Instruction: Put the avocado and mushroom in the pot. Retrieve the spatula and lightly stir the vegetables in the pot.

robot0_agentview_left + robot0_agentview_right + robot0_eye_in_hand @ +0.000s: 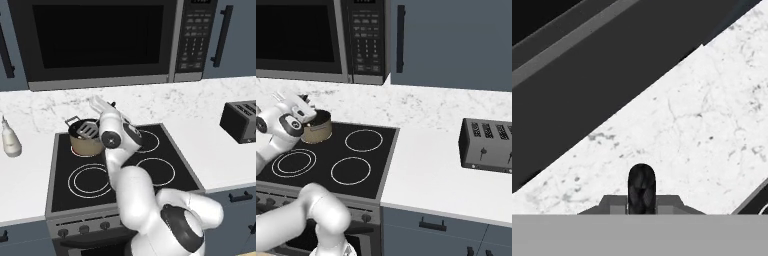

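The tan pot stands on the back-left burner of the black stove, and it also appears in the right base view. The spatula's silvery slotted head rests at the pot's mouth, angled up toward my hand. My gripper hangs just right of and above the pot, shut on the spatula's black handle, which shows between my fingers against the marble wall. From the right, my gripper sits at the pot's left rim. The pot's inside is hidden, so I cannot make out the avocado or mushroom.
A microwave hangs low over the stove. A dark toaster stands on the right counter. A white bottle stands on the left counter. The other three burners are bare.
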Robot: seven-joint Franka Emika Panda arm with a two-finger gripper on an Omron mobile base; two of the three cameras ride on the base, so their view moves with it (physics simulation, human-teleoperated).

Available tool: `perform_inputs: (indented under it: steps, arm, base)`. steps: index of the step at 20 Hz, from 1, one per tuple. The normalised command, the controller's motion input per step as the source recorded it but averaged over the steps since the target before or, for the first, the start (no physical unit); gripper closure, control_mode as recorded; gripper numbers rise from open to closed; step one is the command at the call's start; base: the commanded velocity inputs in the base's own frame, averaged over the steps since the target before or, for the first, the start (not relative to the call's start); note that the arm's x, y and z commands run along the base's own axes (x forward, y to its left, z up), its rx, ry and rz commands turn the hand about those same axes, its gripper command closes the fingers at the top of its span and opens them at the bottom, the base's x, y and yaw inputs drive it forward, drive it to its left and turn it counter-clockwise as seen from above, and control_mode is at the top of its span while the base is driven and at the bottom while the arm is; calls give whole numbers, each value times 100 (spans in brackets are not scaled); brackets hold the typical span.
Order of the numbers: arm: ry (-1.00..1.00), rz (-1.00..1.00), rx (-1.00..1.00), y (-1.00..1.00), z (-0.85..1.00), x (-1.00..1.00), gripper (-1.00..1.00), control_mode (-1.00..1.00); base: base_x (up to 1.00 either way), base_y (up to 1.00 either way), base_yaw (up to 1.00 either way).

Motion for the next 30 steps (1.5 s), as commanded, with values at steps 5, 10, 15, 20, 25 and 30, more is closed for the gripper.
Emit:
perform_inputs:
  steps: [5,10,15,20,25,30]
  arm:
    - [0,0,2,5,-12,69,100,-100]
    - [0,0,0,2,-36,68,100,-100]
    - [0,0,1,7,-30,70,100,-100]
    - [3,0,0,17,-38,74,100,-100]
    - [9,0,0,27,-49,65,100,-100]
    - [6,0,0,38,-41,56,100,-100]
  base:
    - [0,0,0]
    - [0,0,0]
    - [0,0,0]
    - [0,0,0]
    - [0,0,0]
    - [0,0,0]
